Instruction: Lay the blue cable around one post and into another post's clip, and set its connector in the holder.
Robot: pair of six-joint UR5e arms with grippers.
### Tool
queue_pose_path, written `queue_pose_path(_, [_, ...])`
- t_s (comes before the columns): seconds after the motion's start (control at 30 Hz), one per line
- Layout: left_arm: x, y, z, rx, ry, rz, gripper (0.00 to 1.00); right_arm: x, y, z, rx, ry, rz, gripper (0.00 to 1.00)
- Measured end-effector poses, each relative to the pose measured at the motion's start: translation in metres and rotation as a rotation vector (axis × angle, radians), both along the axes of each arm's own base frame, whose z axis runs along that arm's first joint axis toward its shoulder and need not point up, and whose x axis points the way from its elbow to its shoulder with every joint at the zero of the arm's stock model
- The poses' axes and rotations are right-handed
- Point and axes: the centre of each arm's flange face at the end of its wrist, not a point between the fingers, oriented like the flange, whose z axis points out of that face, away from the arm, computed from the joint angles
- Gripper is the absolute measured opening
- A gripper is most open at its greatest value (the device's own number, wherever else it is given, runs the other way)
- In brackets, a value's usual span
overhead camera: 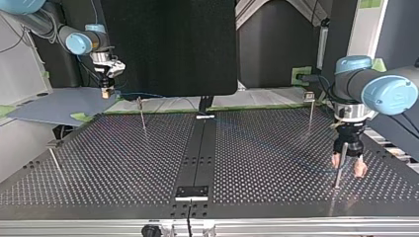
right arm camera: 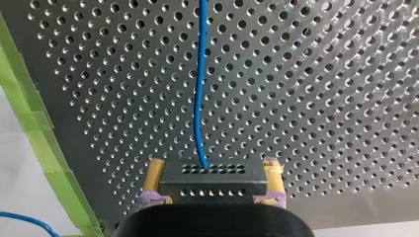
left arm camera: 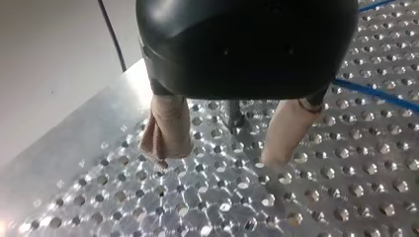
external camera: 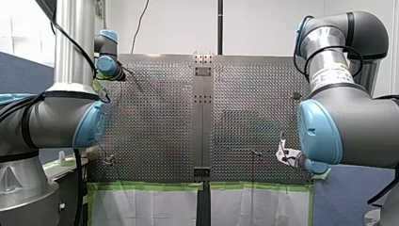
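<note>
In the right wrist view my right gripper (right arm camera: 214, 183) is shut, its yellow pads (right arm camera: 157, 178) clamping a dark connector block (right arm camera: 212, 173). The blue cable (right arm camera: 199, 98) runs from the block straight ahead over the perforated table. In the top view this gripper (overhead camera: 106, 92) hangs above the table's far left corner, and the cable (overhead camera: 132, 94) trails off beside it. My left gripper (overhead camera: 349, 162) stands open near the top view's right edge, its beige pads (left arm camera: 165, 133) on either side of a thin post (overhead camera: 338, 174). The post's foot (left arm camera: 234, 114) shows between the fingers, and a stretch of blue cable (left arm camera: 375, 94) lies beside them.
Other thin posts stand at the far left (overhead camera: 142, 114), the far right (overhead camera: 310, 109) and the left edge (overhead camera: 54, 159) of the top view. A small plate (overhead camera: 192, 191) sits on the dark centre strip near the top view's front edge. Green tape (right arm camera: 34, 123) lines the table's border.
</note>
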Motion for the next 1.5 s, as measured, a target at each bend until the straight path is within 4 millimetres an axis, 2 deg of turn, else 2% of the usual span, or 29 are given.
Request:
queue_pose_path(0.57, [-0.01,-0.005,-0.024,-0.156,0.025,-0.01,1.0,0.007,0.003,-0.001,0.012,-0.003,0.001,0.0])
queue_pose_path(0.93, [-0.018,-0.01,-0.026,-0.24,-0.021,-0.065,1.0,0.009,0.004,-0.001,0.014,-0.004,0.005,0.0])
queue_pose_path(1.5, [-0.023,-0.011,-0.017,-0.379,-0.092,-0.078,1.0,0.011,0.004,-0.001,0.013,-0.004,0.007,0.0])
